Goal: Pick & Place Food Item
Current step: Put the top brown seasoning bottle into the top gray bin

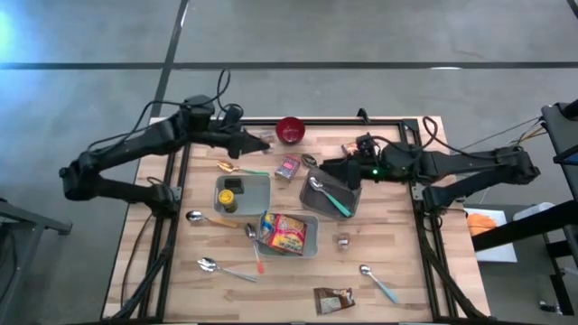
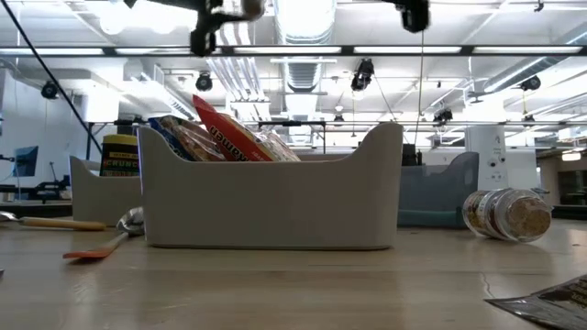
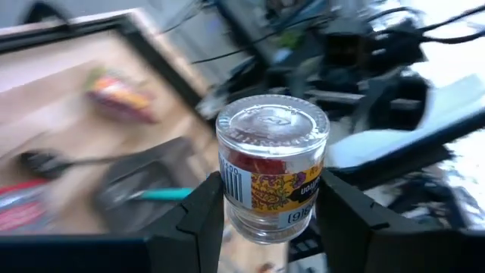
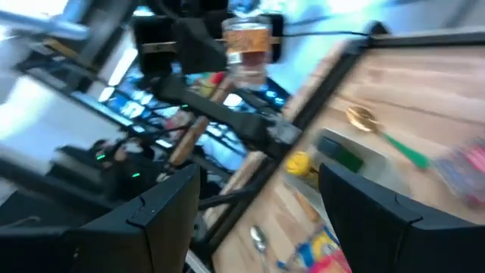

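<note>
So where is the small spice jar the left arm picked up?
The spice jar sits clamped in the left gripper, raised above the table's far left part, between the red bowl and the gold spoon in the high view.

The table point(image 1: 397, 262) is pale wood with visible grain, matt and smooth; the jar point(image 3: 271, 168) at the centre of the left wrist view is clear and glossy, glass or plastic cannot be told, with a shiny transparent lid and a printed paper label; the fingers point(image 3: 198, 220) gripping it are dark matt plastic; the bin point(image 2: 266, 206) across the middle of the low view looks like smooth matt grey plastic; the spoon point(image 1: 215, 266) at lower left of the high view is shiny metal; the bowl point(image 1: 290, 130) at upper centre is glossy red.
</note>
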Controlling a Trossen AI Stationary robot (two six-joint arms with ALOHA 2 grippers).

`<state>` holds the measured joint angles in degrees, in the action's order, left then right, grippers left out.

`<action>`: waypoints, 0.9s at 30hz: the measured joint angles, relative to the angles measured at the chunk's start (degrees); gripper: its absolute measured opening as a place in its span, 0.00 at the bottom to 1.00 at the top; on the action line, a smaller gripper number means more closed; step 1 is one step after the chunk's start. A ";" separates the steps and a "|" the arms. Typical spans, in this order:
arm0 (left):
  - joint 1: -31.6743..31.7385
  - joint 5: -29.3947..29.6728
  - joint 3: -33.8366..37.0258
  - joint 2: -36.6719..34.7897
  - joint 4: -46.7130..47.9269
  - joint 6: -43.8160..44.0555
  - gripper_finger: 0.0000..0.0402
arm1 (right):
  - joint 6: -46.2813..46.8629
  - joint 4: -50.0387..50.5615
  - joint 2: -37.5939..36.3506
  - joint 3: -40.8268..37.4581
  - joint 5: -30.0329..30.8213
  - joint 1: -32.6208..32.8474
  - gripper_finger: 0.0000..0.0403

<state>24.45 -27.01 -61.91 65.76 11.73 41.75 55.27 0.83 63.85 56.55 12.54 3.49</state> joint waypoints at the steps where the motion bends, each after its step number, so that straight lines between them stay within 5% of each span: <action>1: -0.77 0.01 0.00 0.33 -1.82 1.04 0.40 | -1.19 -1.94 0.59 0.00 -1.44 -0.34 0.66; 10: -4.84 0.00 0.00 3.15 -10.27 6.75 0.40 | -3.45 -8.75 5.86 1.40 -4.87 -2.28 0.66; 27: -7.77 -0.46 -0.11 5.20 -14.08 7.77 0.39 | -5.82 -4.00 18.23 16.49 -14.74 -5.63 0.66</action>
<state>16.69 -27.48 -62.02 70.96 -2.35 49.52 49.45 -3.17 82.09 73.04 -2.20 -2.14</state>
